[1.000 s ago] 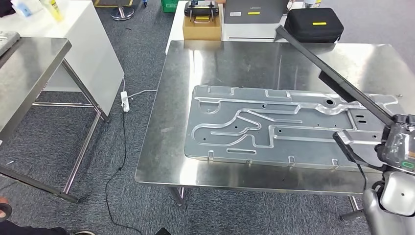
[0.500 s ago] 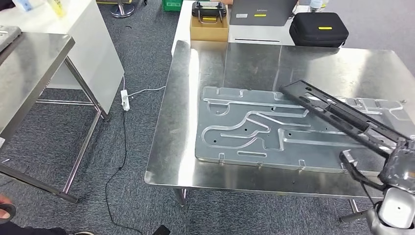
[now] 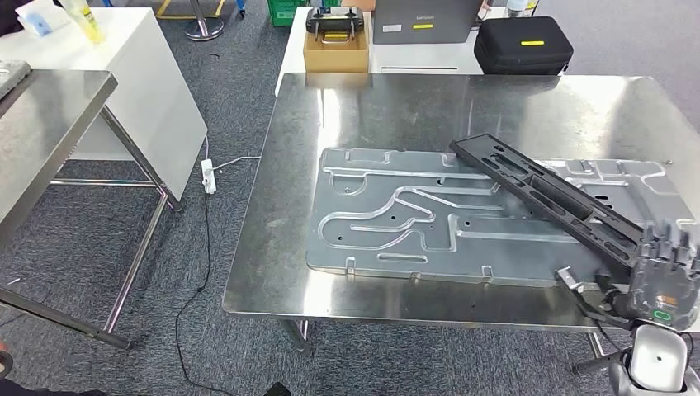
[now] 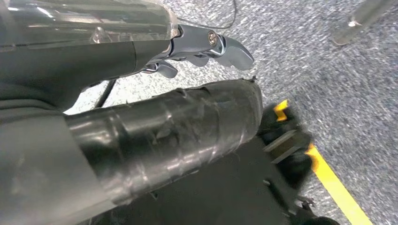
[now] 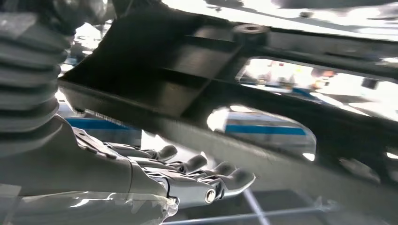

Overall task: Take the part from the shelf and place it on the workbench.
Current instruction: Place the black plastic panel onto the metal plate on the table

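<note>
Far to my left stands a white cabinet [image 3: 157, 91] with a yellow bottle [image 3: 85, 18] on top, and in front of it the corner of a second steel table [image 3: 45, 132]. A white power strip [image 3: 207, 175] lies on the grey carpet [image 3: 223, 99] between that table and the stainless-steel workbench [image 3: 371, 107] ahead of me. My left hand [image 4: 206, 47] hangs low over the carpet with its fingers open and nothing in them.

On the workbench lies a large flat grey metal plate with raised curving channels [image 3: 396, 214], spread across most of the near half. Behind the workbench, on a white surface, I see a brown cardboard box [image 3: 334, 49] with a black controller [image 3: 334, 21] on it, then a grey laptop [image 3: 425, 18], then a black zipped case [image 3: 526, 43].

The long black plastic part with slots [image 3: 541, 194] runs slantwise over the right portion of the grey plate, its far end toward the middle of the bench and its near end at my right hand [image 3: 656, 268]. I cannot tell whether its far end touches the plate. My right hand is letting go of that near end at the front right edge of the workbench; from my right wrist I see the part [image 5: 225, 93] lying across my palm with my fingers [image 5: 220, 180] reaching under it.
</note>
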